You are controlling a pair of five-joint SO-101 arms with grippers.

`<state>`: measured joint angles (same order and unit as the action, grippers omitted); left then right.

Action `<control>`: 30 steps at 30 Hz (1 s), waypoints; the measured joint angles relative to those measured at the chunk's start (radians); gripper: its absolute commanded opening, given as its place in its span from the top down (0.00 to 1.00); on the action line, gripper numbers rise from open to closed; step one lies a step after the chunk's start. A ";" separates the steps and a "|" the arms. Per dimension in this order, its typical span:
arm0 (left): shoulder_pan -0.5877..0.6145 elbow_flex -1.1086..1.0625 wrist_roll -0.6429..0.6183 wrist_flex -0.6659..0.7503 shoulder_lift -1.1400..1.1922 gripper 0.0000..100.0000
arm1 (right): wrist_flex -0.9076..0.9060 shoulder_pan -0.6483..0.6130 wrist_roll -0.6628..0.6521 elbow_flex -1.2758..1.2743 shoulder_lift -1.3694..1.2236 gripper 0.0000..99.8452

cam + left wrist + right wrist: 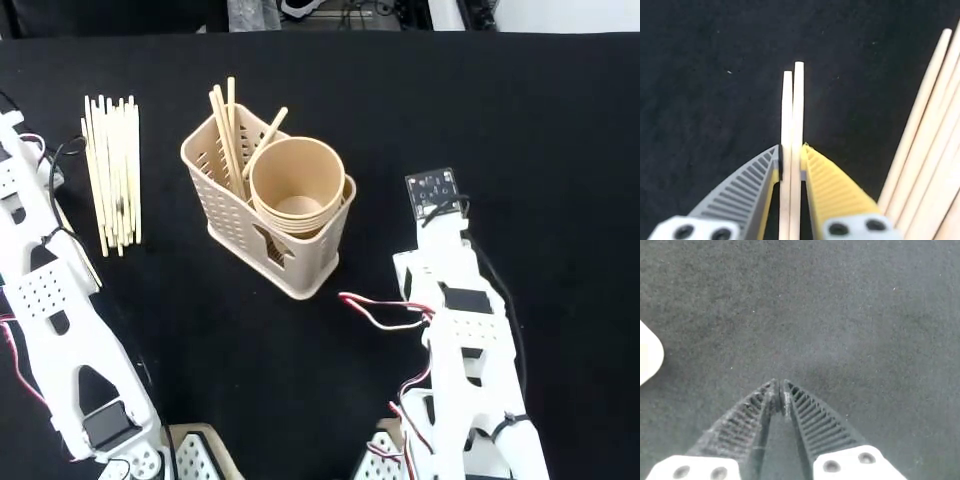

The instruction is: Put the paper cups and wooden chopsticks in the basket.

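Two white arms sit on the black worktop (540, 130), the left arm (60, 330) along one edge and the right arm (460, 340) nearer the middle. The beige slotted basket (235, 225) stands upright between them, off to the inner side of the right gripper (779, 390) and apart from it. A nested stack of paper cups (297, 175) sits mouth-up inside the basket. A few upright chopsticks (228, 125) lean beside the cups in the same basket, their tips well above its rim. A loose bundle of chopsticks (113, 185) lies flat on the worktop just beside the left gripper (791, 150); in the left wrist view its sticks run alongside that gripper. The left gripper is clamped on a pair of chopsticks (792, 105), which lie side by side and touching, with their ends sticking out past the fingertips against bare worktop. The right gripper is pressed closed with nothing between its ribbed fingers, its tips meeting above the worktop.
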<state>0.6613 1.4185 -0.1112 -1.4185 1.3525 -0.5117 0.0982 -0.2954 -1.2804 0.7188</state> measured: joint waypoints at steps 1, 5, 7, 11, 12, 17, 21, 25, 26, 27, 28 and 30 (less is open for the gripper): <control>0.000 0.000 -0.006 0.000 0.000 0.97 | 0.000 0.000 0.000 0.000 0.000 0.99; 0.000 0.003 -0.037 -0.015 -0.028 0.97 | 0.000 0.000 0.000 0.000 0.000 0.99; 0.000 0.020 -0.044 -0.051 -0.044 0.97 | 0.000 0.000 0.000 0.000 0.000 0.99; 0.006 0.097 -0.048 -0.152 -0.052 0.97 | 0.000 0.000 0.000 0.000 0.000 0.99; 0.008 0.129 -0.048 -0.184 -0.052 0.97 | 0.000 0.000 0.000 0.000 0.000 0.99; 0.009 0.186 -0.028 -0.267 -0.054 0.97 | 0.000 0.000 0.000 0.000 0.000 0.99; 0.009 0.187 -0.023 -0.282 -0.064 0.97 | 0.000 0.000 0.000 0.000 0.000 0.99; 0.020 0.187 -0.023 -0.276 -0.064 0.97 | 0.000 0.000 0.000 0.000 0.000 0.99; 0.021 0.187 -0.023 -0.267 -0.064 0.96 | 0.000 0.000 0.000 0.000 0.000 0.99; 0.023 0.187 -0.017 -0.261 -0.064 0.95 | 0.000 0.000 0.000 0.000 0.000 0.99; 0.025 0.187 -0.006 -0.256 -0.054 0.92 | 0.000 0.000 0.000 0.000 0.000 0.99; 0.028 0.187 -0.003 -0.249 -0.025 0.88 | 0.000 0.000 0.000 0.000 0.000 0.99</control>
<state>0.6889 1.6057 -0.1143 -1.6671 1.3280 -0.5117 0.0982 -0.2954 -1.2804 0.7188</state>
